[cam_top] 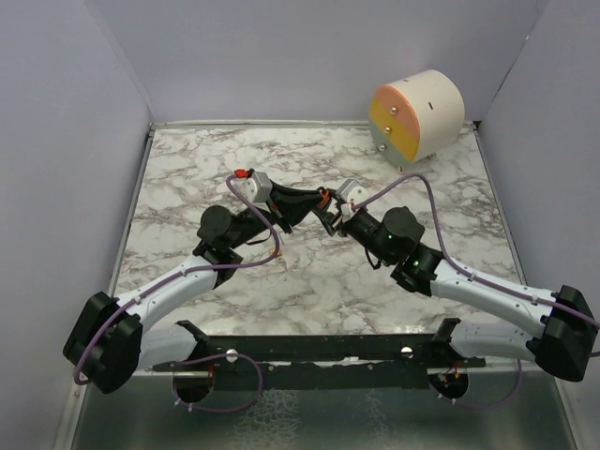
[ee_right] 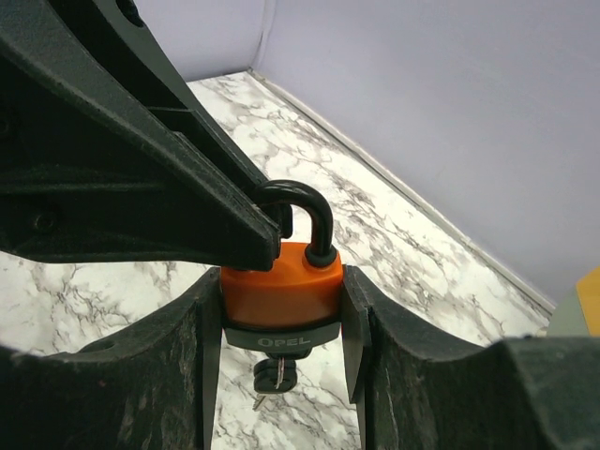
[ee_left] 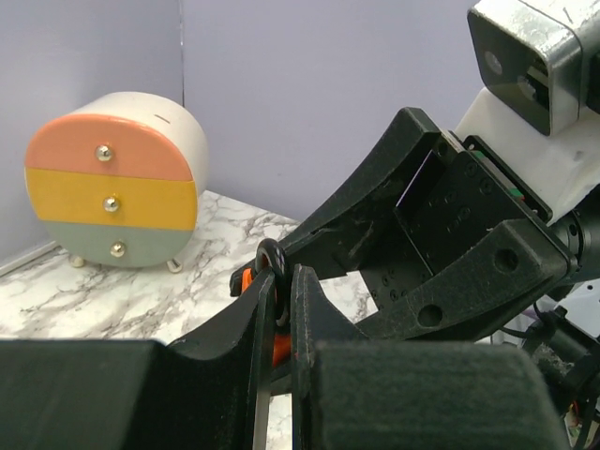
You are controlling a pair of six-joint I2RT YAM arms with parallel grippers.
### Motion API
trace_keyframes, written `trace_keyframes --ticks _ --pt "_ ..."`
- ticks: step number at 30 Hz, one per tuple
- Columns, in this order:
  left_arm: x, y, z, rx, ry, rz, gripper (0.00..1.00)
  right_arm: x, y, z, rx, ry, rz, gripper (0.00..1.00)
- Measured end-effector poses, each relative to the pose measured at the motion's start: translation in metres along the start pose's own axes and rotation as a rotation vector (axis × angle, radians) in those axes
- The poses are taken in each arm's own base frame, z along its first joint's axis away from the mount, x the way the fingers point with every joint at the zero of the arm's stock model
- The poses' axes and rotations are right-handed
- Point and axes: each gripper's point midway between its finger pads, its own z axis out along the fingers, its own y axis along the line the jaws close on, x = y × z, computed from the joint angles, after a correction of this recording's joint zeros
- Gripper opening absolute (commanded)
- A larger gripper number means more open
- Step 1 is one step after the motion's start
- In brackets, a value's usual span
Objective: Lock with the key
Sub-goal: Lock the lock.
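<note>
An orange padlock [ee_right: 281, 281] with a black shackle [ee_right: 314, 216] is held above the marble table, at mid-table in the top view [cam_top: 323, 200]. My right gripper [ee_right: 281, 305] is shut on the padlock's body, one finger on each side. A black-headed key [ee_right: 275, 373] sticks in the keyhole on the grey underside. My left gripper [ee_left: 281, 281] is shut on the shackle [ee_left: 270, 258], with orange padlock body [ee_left: 277, 345] showing between its fingers. The left gripper's finger [ee_right: 169, 187] crosses the right wrist view. Both grippers meet tip to tip [cam_top: 317, 208].
A round white box of drawers [cam_top: 417, 117] with pink, yellow and grey-green fronts stands at the back right; it also shows in the left wrist view [ee_left: 112, 178]. Purple walls enclose the marble table [cam_top: 234, 169]. A black bar [cam_top: 309, 352] lies along the near edge.
</note>
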Motion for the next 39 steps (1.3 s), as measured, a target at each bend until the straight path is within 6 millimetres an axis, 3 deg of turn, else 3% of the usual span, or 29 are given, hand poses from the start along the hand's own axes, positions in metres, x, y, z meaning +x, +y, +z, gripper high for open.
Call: trace_keyframes --ticks 23,39 --pt "-0.009 0.002 -0.007 -0.008 -0.103 0.037 0.0 -0.024 0.005 0.005 0.02 -0.02 -0.134 0.01" --pt "-0.003 0.007 -0.009 0.03 -0.139 0.034 0.0 -0.025 0.005 0.006 0.023 0.013 -0.195 0.01"
